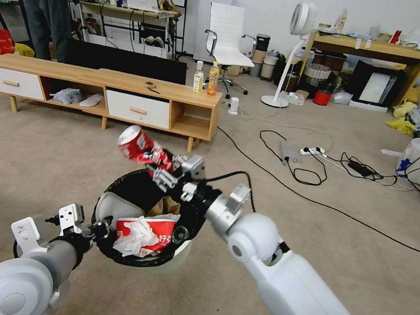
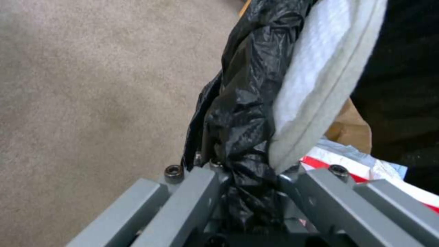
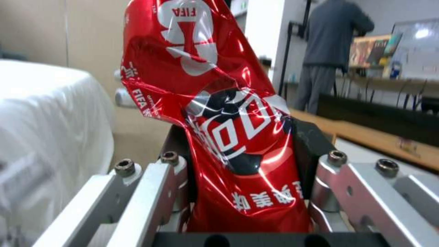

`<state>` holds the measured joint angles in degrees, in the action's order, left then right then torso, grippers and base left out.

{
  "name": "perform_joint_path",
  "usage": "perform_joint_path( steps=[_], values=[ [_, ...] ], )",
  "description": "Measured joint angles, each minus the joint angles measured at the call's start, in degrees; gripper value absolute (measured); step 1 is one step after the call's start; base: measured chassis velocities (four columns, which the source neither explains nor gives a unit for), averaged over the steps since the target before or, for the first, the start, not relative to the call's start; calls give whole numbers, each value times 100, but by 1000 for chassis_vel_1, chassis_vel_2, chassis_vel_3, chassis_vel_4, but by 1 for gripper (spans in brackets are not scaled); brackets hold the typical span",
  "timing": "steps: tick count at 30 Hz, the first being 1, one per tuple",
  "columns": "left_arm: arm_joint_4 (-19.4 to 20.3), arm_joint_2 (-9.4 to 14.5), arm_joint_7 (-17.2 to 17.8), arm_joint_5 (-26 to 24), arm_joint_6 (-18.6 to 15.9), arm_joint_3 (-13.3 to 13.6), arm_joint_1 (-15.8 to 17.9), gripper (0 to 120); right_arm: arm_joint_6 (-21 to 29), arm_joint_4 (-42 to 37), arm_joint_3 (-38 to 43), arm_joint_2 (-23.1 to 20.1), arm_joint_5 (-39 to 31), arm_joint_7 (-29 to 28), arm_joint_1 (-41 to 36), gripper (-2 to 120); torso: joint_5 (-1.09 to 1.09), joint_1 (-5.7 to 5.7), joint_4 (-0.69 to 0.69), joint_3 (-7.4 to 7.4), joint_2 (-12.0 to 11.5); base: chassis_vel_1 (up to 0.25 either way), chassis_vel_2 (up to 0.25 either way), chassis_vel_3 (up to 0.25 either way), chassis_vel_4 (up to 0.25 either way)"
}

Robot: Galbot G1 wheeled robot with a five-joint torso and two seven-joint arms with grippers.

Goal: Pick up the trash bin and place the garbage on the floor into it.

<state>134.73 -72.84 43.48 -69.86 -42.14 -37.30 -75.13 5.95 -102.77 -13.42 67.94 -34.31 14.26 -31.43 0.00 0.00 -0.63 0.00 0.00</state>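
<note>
Bin point(image 1: 174, 255) base behind noodle cup point(image 1: 149, 231)

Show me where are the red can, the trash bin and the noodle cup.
red can point(image 1: 137, 145), head view, its crushed body.
trash bin point(image 1: 182, 252), head view, white outer wall.
noodle cup point(image 1: 163, 228), head view, red side.

Crushed red can point(image 3: 228, 137) in right end effector point(image 3: 245, 192)
</note>
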Motion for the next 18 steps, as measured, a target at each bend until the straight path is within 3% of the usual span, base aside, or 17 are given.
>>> perform_joint_path(
  steps=[18],
  values=[
    [22, -5, 10, 8, 0, 27, 3, 4, 77, -3, 17, -383, 164, -258, -415, 35, 1, 0, 0, 0, 0, 0, 0, 0, 0]
  ],
)
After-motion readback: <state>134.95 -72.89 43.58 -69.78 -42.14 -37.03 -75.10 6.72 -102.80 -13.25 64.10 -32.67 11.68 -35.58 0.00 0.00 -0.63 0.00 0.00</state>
